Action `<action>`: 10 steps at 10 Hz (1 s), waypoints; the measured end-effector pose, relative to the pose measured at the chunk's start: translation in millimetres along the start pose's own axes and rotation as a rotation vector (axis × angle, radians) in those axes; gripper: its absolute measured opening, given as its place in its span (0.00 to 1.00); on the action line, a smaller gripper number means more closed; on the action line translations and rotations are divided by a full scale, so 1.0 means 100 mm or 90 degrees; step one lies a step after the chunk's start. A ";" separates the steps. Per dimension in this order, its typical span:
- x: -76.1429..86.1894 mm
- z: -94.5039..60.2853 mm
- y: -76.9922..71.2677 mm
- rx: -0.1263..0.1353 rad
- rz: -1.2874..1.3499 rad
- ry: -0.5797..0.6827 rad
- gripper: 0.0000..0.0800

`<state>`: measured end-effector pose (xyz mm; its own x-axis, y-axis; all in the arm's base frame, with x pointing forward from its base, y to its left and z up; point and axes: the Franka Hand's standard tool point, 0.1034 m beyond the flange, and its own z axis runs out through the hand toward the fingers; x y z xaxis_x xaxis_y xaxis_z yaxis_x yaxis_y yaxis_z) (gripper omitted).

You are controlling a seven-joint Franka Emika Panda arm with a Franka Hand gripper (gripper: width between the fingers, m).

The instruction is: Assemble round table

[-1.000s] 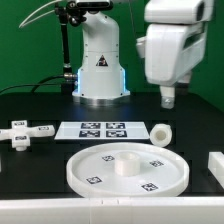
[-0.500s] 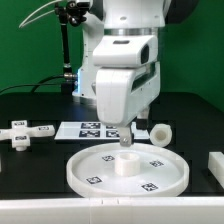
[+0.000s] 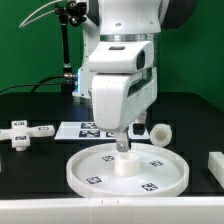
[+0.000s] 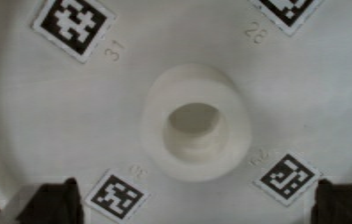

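The large rimmed round disc (image 3: 150,172) lies flat on the black table near the front, with tags on its face and a raised hub (image 3: 123,168) at its centre. My gripper (image 3: 123,147) hangs just above that hub. In the wrist view the disc (image 4: 84,110) fills the picture, the hollow hub (image 4: 198,122) sits in the middle, and the gripper (image 4: 201,203) is open and empty, with the dark fingertips (image 4: 56,200) far apart on either side. The short cylindrical leg (image 3: 160,131) lies behind the disc towards the exterior view's right. The cross-shaped foot (image 3: 24,132) lies at the exterior view's left.
The marker board (image 3: 83,128) lies behind the disc, partly hidden by my hand. The robot base (image 3: 84,75) stands at the back. A white block (image 3: 215,166) is cut off at the exterior view's right edge.
My arm has swung from the exterior view's right to above the disc's centre, then come down a little closer to the hub. The parts have not moved.
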<state>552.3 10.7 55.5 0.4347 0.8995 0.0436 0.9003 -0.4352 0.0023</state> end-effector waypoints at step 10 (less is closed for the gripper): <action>-0.08 0.47 0.01 0.022 0.012 0.001 0.66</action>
<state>551.0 4.7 8.6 0.4521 0.8908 0.0450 0.8919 -0.4510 -0.0335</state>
